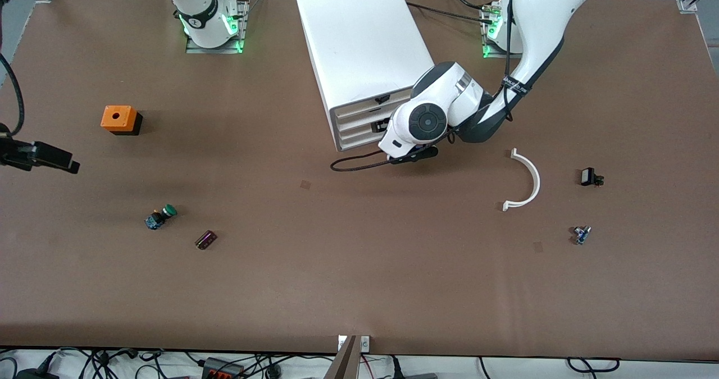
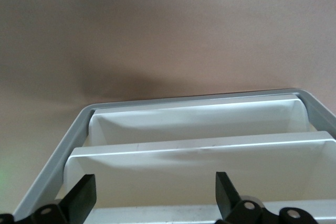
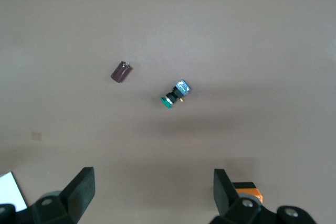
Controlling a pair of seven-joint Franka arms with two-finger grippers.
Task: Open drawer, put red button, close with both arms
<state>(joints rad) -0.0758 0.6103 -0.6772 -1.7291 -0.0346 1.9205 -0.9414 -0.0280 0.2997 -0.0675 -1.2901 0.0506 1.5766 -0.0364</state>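
The white cabinet (image 1: 365, 42) stands between the arms' bases, its stacked drawers (image 1: 359, 126) facing the front camera and looking shut. My left gripper (image 1: 384, 126) is at the drawer fronts. In the left wrist view it (image 2: 155, 192) is open, both fingers spread along a white drawer lip (image 2: 199, 148), gripping nothing. A tiny blue-and-black button part (image 1: 581, 234), its cap colour unclear, lies toward the left arm's end. My right gripper (image 3: 152, 179) is open and empty, high over the table near the orange box (image 3: 247, 190).
The orange box (image 1: 119, 119), a green-capped button (image 1: 161, 216) and a purple cylinder (image 1: 205, 240) lie toward the right arm's end. A white curved piece (image 1: 533, 170) and a small black part (image 1: 590, 177) lie toward the left arm's end. A black cable (image 1: 354, 164) loops below the cabinet.
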